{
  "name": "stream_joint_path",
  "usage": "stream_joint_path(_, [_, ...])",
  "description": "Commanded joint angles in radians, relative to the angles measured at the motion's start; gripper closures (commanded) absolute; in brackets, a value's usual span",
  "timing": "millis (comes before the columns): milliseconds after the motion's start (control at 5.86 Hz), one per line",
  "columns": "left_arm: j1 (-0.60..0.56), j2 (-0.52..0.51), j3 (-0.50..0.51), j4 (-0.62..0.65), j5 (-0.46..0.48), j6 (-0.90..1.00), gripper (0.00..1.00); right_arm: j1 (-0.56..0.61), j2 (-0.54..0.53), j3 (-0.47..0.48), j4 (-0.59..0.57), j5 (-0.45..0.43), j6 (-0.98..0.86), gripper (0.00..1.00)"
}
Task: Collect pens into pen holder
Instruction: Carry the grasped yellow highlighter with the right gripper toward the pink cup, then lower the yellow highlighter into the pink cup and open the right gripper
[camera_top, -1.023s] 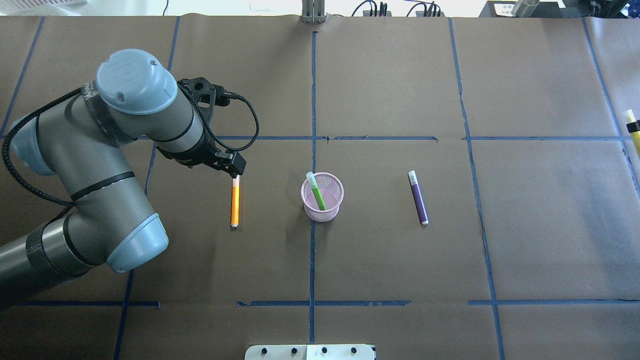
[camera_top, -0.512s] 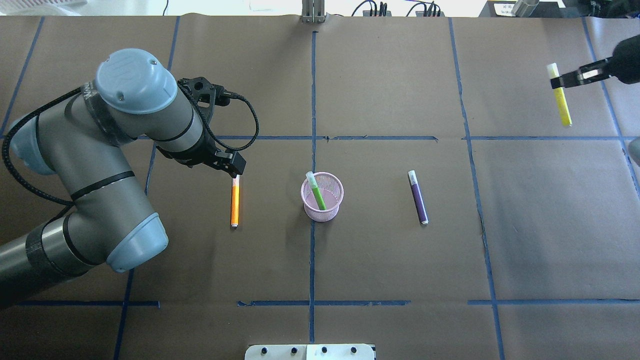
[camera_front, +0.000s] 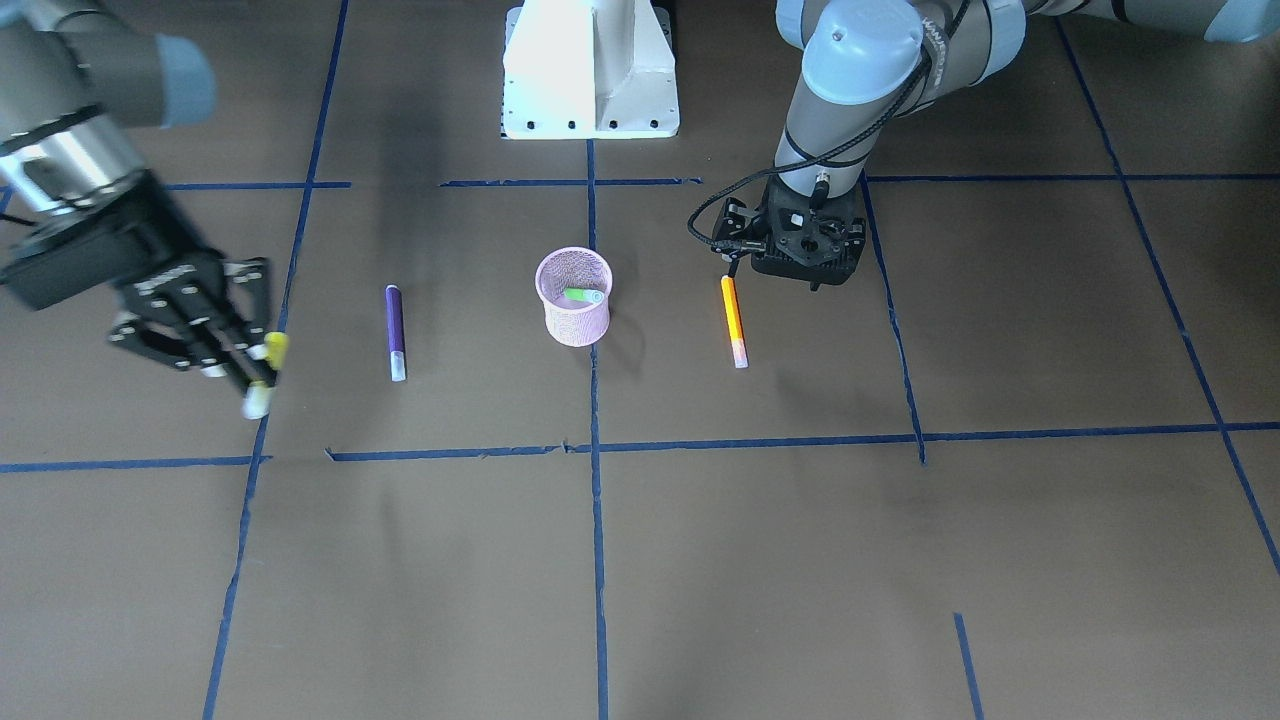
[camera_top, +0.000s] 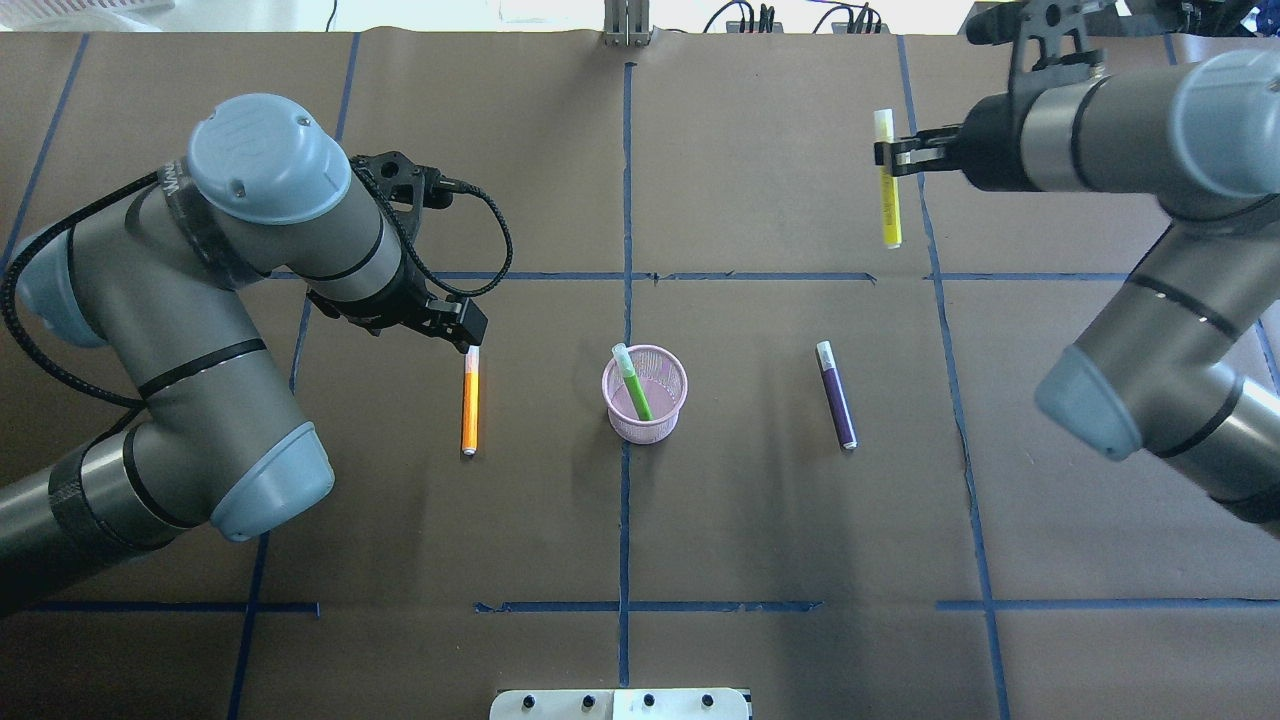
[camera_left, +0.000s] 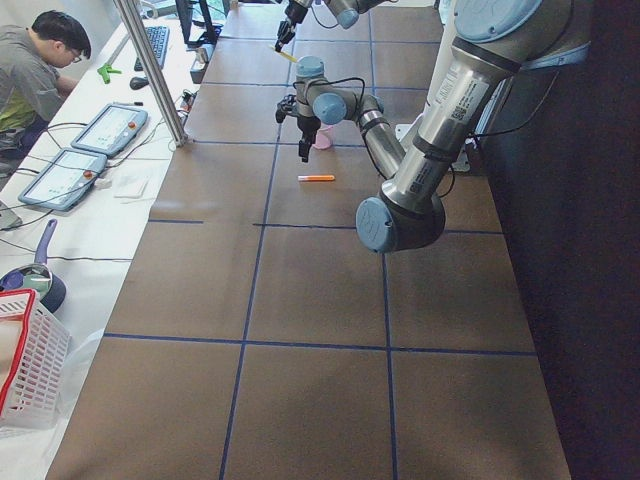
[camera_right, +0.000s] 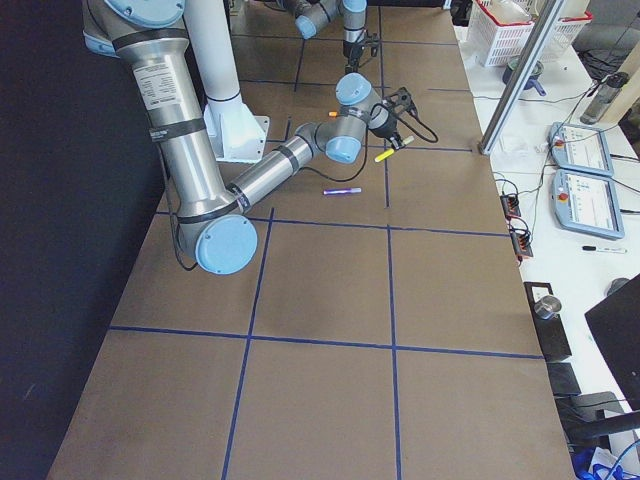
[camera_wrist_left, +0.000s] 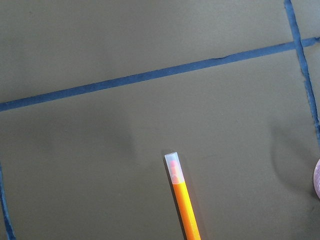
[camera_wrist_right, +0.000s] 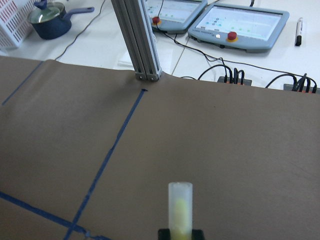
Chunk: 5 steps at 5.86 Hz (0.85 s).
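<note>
Over the surface (camera_top: 780, 520) towards its far edge, the right fingers (camera_top: 884, 156) clench a yellow pen (camera_top: 888, 215). The left fingers (camera_top: 470, 328), wide open, hover over the cap of the orange pen (camera_top: 469, 410), on the left-edge side of the central holder (camera_top: 660, 428). The pens look light, stiff and slick: pinch mid-barrel

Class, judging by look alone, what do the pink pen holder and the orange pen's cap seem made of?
Pen holder: probably pink-coated metal wire mesh, matte; its wall shows a fine see-through grid. Orange pen cap: likely translucent plastic, frosted; a reddish tip shows through it.
</note>
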Motion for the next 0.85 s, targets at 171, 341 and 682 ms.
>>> stream_joint_path(171, [0.002,0.000,-0.001,0.000,0.000,-0.017,0.00,-0.380,0.133,0.002,-0.080,-0.570,0.120,1.00])
stream_joint_path(341, [0.005,0.000,-0.001,-0.001,-0.002,-0.023,0.00,-0.462,0.153,-0.005,-0.085,-0.682,0.135,1.00])
stream_joint_path(682, [0.005,0.000,-0.001,-0.004,-0.002,-0.025,0.00,-0.596,0.181,-0.018,-0.085,-0.863,0.160,1.00])
